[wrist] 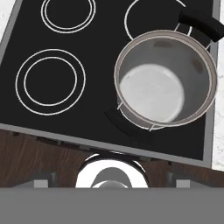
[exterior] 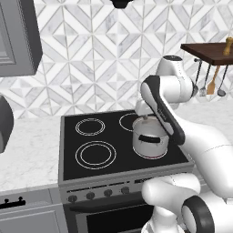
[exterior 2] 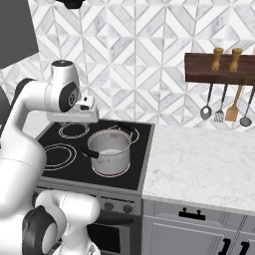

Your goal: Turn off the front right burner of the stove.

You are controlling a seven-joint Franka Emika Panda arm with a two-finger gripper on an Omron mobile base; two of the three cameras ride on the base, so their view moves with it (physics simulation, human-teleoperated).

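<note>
Fingers (wrist: 112, 186) spread wide and empty, poised high above the stove (exterior: 68, 179), looking straight down at its black glass top. Steel pot (wrist: 167, 78) parked on the front right burner (exterior 2: 110, 172), hiding most of the ring, with a reddish rim peeking out at the base in both base views, likely a sign of heat on. Pot's two dark handles jutting toward the front edge and the back. Row of small dark knobs (exterior: 99, 194) set along the front panel, well below the hand and untouched. Judged an early stage: hand raised clear of the pot, descent to the proper knob not yet made. Utensils (exterior 2: 224, 107) hanging beyond the marble surface (exterior 2: 199, 159).
</note>
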